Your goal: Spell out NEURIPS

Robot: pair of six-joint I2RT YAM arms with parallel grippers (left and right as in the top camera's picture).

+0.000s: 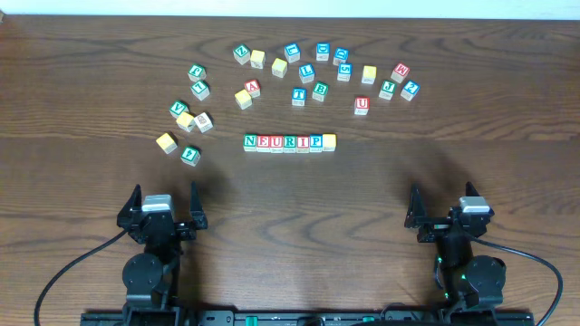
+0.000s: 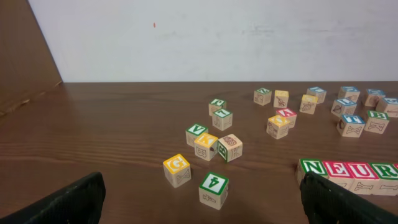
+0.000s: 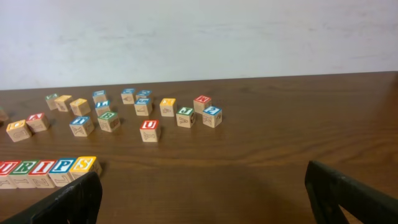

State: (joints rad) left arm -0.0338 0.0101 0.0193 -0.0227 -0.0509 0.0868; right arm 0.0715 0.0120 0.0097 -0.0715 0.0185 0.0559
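Apparently the word is finished: the row of cubes (image 1: 289,142) reads NEURIPS mid-table (image 1: 290,244). The left gripper (image 1: 166,194) and right gripper (image 1: 442,194) hang released and empty, well apart from it, so I think no further move is needed.

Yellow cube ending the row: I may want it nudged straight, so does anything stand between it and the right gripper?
Nothing visible does. Only bare table lies between the open right gripper and the yellow cube. The nearest loose block, a red U cube, sits beyond the row.
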